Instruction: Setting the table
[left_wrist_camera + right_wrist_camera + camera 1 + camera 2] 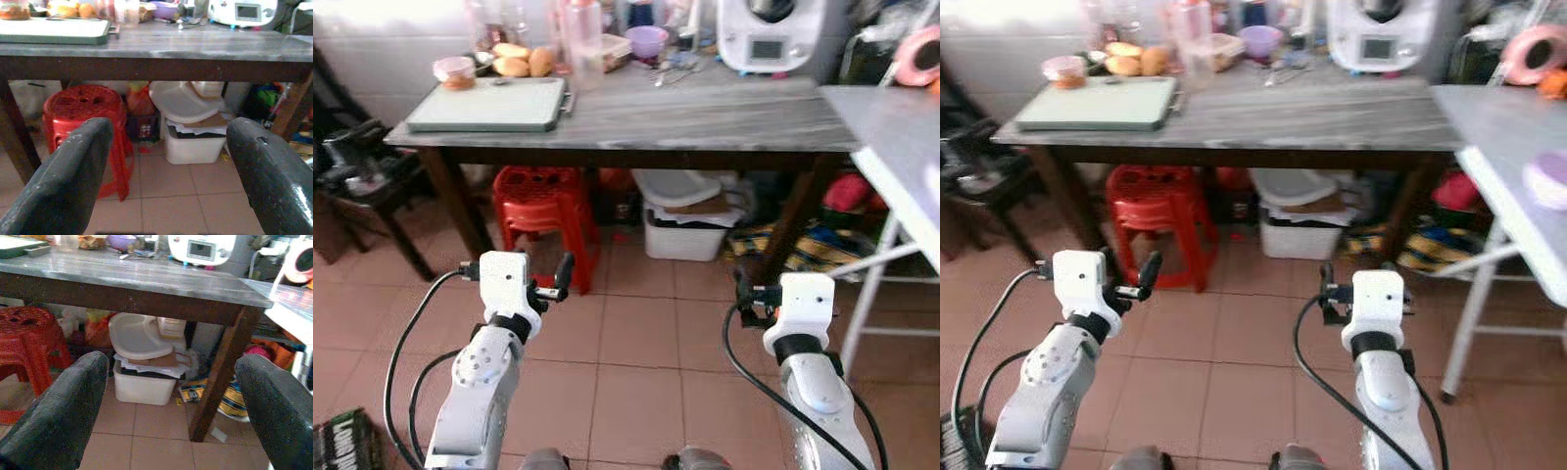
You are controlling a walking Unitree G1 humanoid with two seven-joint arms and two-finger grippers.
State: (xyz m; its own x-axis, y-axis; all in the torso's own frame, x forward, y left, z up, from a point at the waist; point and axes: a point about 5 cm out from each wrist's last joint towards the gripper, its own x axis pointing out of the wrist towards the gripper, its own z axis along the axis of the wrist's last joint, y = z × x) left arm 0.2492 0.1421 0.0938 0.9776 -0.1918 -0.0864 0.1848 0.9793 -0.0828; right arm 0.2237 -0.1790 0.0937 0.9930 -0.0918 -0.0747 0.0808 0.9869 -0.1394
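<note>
- Two grippers hang at about table-top height over the tiled floor (636,333), short of the table's near edge: the left gripper (166,161) with its black fingers (73,171) spread wide and holding nothing, the right gripper (171,396) likewise spread and empty.
- The grey wooden table (705,117) runs across the far side; its right half is bare right up to the near edge.
- A pale green tray (489,106) lies on the table's far left, its near edge just beside the table's edge.
- Behind the tray stand a small tub (455,70), bread rolls (521,61), a purple bowl (647,40) and a white kitchen appliance (773,34).
- Under the table a red plastic stool (543,211) sits on the left and a white bin (685,220) in the middle.
- A white folding table (1518,176) juts in from the right, its corner near the grey table's right end.
- Open tiles lie between the arms and the table legs.
</note>
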